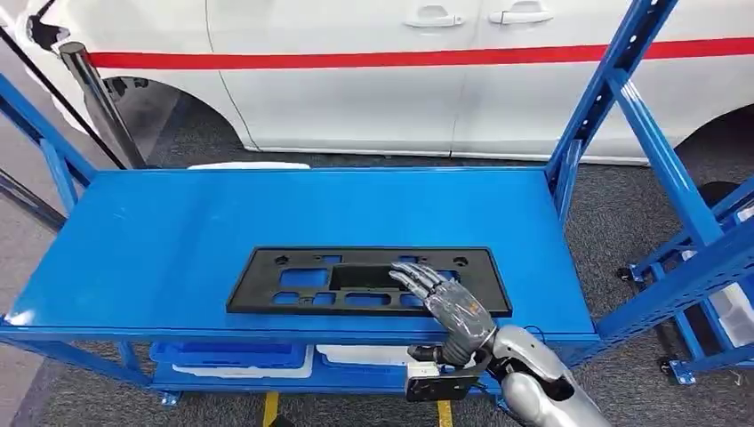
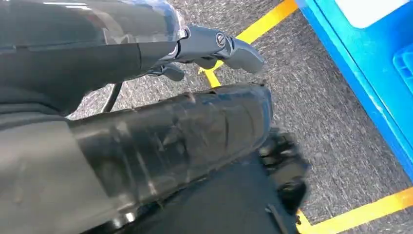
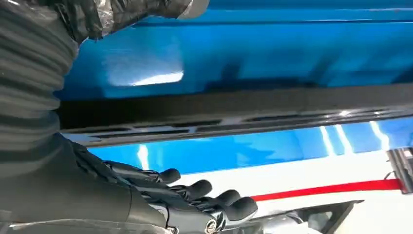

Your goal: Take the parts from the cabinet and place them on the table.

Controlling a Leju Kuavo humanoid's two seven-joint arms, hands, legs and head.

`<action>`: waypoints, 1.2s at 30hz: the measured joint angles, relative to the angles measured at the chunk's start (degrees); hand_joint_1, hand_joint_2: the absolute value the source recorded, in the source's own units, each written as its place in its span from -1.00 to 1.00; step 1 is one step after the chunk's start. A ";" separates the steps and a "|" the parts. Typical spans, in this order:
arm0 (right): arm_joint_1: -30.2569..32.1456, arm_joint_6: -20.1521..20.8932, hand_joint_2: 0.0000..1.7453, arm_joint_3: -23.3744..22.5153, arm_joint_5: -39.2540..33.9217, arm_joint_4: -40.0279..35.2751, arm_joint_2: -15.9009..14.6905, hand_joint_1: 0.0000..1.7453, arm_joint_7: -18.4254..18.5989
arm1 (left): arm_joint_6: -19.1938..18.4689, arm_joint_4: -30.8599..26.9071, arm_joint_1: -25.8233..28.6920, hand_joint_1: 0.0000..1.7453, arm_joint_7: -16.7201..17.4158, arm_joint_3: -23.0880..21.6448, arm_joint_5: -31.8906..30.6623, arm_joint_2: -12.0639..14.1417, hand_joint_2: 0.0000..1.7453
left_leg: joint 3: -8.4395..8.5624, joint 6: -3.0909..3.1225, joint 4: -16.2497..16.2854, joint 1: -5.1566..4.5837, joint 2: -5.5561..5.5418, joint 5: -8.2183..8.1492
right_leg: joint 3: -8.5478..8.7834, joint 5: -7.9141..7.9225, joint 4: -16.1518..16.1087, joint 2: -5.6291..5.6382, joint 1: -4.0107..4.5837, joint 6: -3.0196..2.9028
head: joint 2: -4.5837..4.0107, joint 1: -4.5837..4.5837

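Right hand (image 1: 449, 302), fingers spread and holding nothing, reaches over black panel (image 1: 293, 280) on blue shelf (image 1: 160, 240)

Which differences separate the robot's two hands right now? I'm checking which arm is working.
The right hand is raised over the blue shelf, fingers spread above the black plastic panel; the left hand hangs low over grey floor with yellow lines. The right hand is sharp in the head view; the left is out of that view, its fingers clear in the left wrist view. Both hold nothing visible.
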 joint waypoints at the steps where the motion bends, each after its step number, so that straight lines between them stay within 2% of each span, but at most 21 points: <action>1: 0.05 -0.44 1.00 0.04 0.57 0.11 -0.13 -1.00 0.22 | 0.07 0.00 0.10 -1.00 0.00 0.00 0.07 0.00 -1.00 | 0.41 0.14 -1.09 0.00 0.00 1.41 | 0.07 -0.02 0.00 0.03 0.10 -0.02 | 0.00 0.02; 4: 0.09 -3.57 1.00 0.07 4.16 0.26 -0.37 -1.00 1.71 | 0.28 0.00 0.04 -1.00 0.00 0.02 0.17 0.07 -1.00 | 7.39 1.51 -15.71 -0.34 -0.01 9.16 | 0.51 -0.11 0.01 0.17 0.39 0.02 | 0.00 0.02; 5: 0.09 -4.51 1.00 0.07 4.94 0.28 -0.44 -1.00 2.12 | 0.31 0.00 -0.01 -1.00 0.04 0.02 0.20 0.22 -1.00 | 8.40 2.01 -17.72 -0.62 0.01 8.33 | 0.40 -0.17 0.02 0.15 0.60 0.20 | 0.00 0.09; 8: 0.35 -6.00 1.00 0.04 6.97 0.48 -1.07 -1.00 2.99 | 0.33 0.00 0.03 -1.00 0.04 0.00 0.35 0.20 -1.00 | 8.33 1.96 -18.22 -0.89 -0.01 8.66 | 0.21 0.02 -0.05 0.15 0.30 1.11 | 0.00 0.04; 10: 0.64 -7.19 1.00 -0.29 8.26 0.52 -1.49 -1.00 3.61 | -0.04 0.00 0.22 -1.00 0.02 0.00 0.59 0.17 -1.00 | 8.96 2.62 -19.52 -0.08 0.26 9.49 | 0.14 -0.42 0.29 0.14 0.29 1.75 | 0.00 0.00; 11: 0.74 -7.72 1.00 -0.46 8.59 0.59 -1.62 -1.00 3.91 | -0.11 0.00 0.18 -1.00 -0.02 0.00 0.63 0.17 -1.00 | 9.12 2.95 -19.89 -0.13 0.25 9.61 | -0.52 -1.70 1.89 0.15 0.38 2.01 | 0.00 0.24; 13: 1.12 -8.48 1.00 -0.81 9.79 0.81 -1.79 -1.00 4.74 | -0.20 0.00 0.13 -1.00 -0.02 0.02 0.70 0.17 -1.00 | 9.05 3.05 -19.85 -0.15 0.28 9.62 | -4.58 -6.27 10.49 0.15 0.05 2.52 | 0.00 0.28; 15: 1.96 -9.07 1.00 -0.94 10.45 1.11 -1.88 -1.00 5.16 | -0.35 0.00 0.29 -1.00 -0.02 0.02 0.70 0.17 -1.00 | 9.02 3.07 -19.77 -0.16 0.28 9.55 | -7.79 -8.07 16.80 0.13 -0.27 2.96 | 0.00 0.26; 17: 2.51 -9.97 1.00 -1.12 11.41 1.31 -1.90 -1.00 5.79 | -0.44 0.00 0.40 -1.00 -0.02 0.04 0.72 0.17 -1.00 | 9.10 2.84 -19.61 -0.05 0.25 9.38 | -6.39 -4.86 13.55 0.09 -0.66 3.24 | 0.00 0.24; 19: 2.67 -11.89 1.00 -1.71 12.92 1.31 -1.90 -1.00 6.86 | -0.42 0.00 0.39 -1.00 -0.02 0.04 0.74 0.15 -1.00 | 9.17 2.38 -19.05 0.10 0.21 8.92 | -1.17 0.33 3.10 -0.03 -1.01 3.36 | 0.00 0.22; 20: 2.71 -12.68 1.00 -2.10 13.51 1.33 -1.90 -1.00 7.28 | -0.39 0.00 0.39 -1.00 -0.02 0.04 0.77 0.18 -1.00 | 8.99 2.00 -18.76 0.00 0.16 8.67 | 0.10 -0.64 0.69 -0.02 -0.90 3.18 | 0.00 0.28; 24: 3.91 -14.07 1.00 -3.69 14.99 1.27 -2.16 -1.00 8.13 | -0.11 0.00 0.45 -1.00 0.00 0.04 0.79 0.20 -1.00 | 8.95 0.75 -18.64 -0.08 0.08 8.52 | -0.09 -0.32 0.48 0.24 -0.28 1.57 | 0.00 0.20; 26: 4.24 -14.62 1.00 -4.72 15.87 1.27 -2.16 -1.00 8.46 | -0.02 0.00 0.38 -1.00 0.00 0.04 0.79 0.20 -1.00 | 8.37 0.13 -16.96 0.08 0.16 6.95 | 0.22 -0.09 0.06 0.14 -0.64 0.78 | 0.00 0.18; 27: 4.42 -14.90 1.00 -5.22 16.26 1.27 -2.16 -1.00 8.55 | -0.02 0.00 0.39 -1.00 0.00 0.04 0.79 0.20 -1.00 | 6.91 -0.02 -13.62 0.08 0.15 4.86 | 0.20 -0.12 0.06 0.09 -0.64 0.36 | 0.00 0.09; 29: 5.07 -15.73 1.00 -6.01 16.98 1.27 -2.16 -1.00 8.65 | -0.02 0.00 0.49 -1.00 0.00 0.04 0.76 0.20 -1.00 | 2.59 -0.21 -4.53 0.09 0.15 0.66 | 0.15 -0.21 0.07 -0.06 -0.39 0.21 | 0.00 0.11; 30: 5.34 -16.17 1.00 -6.42 17.20 1.31 -2.16 -1.00 8.72 | -0.02 0.00 0.60 -1.00 0.00 0.04 0.76 0.20 -1.00 | 1.10 -0.20 -1.41 0.09 0.15 -0.17 | 0.14 -0.22 0.10 -0.06 -0.26 0.20 | 0.00 0.09; 31: 5.61 -16.55 1.00 -6.97 17.22 1.35 -2.14 -1.00 8.74 | -0.02 0.00 0.70 -1.00 0.00 0.04 0.74 0.20 -1.00 | 0.78 -0.13 -0.89 0.08 0.15 0.47 | 0.20 -0.22 0.10 -0.05 -0.15 0.20 | 0.00 0.11; 32: 5.82 -16.83 1.00 -7.46 17.20 1.35 -2.14 -1.00 8.74 | -0.02 0.00 0.72 -1.00 0.00 0.04 0.74 0.20 -1.00 | 1.69 0.10 -2.96 0.04 0.15 2.25 | 0.25 -0.23 0.11 -0.02 -0.08 0.19 | 0.00 0.09; 34: 6.07 -17.29 1.00 -8.53 16.89 1.35 -2.12 -1.00 8.68 | -0.02 0.00 0.64 -1.00 0.00 0.04 0.74 0.20 -1.00 | 6.24 0.99 -12.66 -0.16 0.13 7.56 | 0.45 -0.25 0.12 0.07 0.09 0.19 | 0.00 0.09; 35: 6.08 -17.35 1.00 -8.99 16.52 1.35 -2.10 -1.00 8.52 | -0.02 0.00 0.61 -1.00 0.00 0.04 0.72 0.26 -1.00 | 8.15 1.67 -17.12 -0.48 0.12 8.74 | 0.46 -0.26 0.11 0.08 0.06 0.21 | 0.00 0.11; 36: 6.07 -17.33 1.00 -9.55 15.91 1.35 -2.08 -1.00 8.22 | -0.02 0.00 0.47 -1.00 0.00 0.04 0.72 0.33 -1.00 | 8.73 1.79 -18.36 -0.60 0.14 8.20 | 0.21 -0.37 0.34 0.08 0.45 0.57 | 0.00 0.13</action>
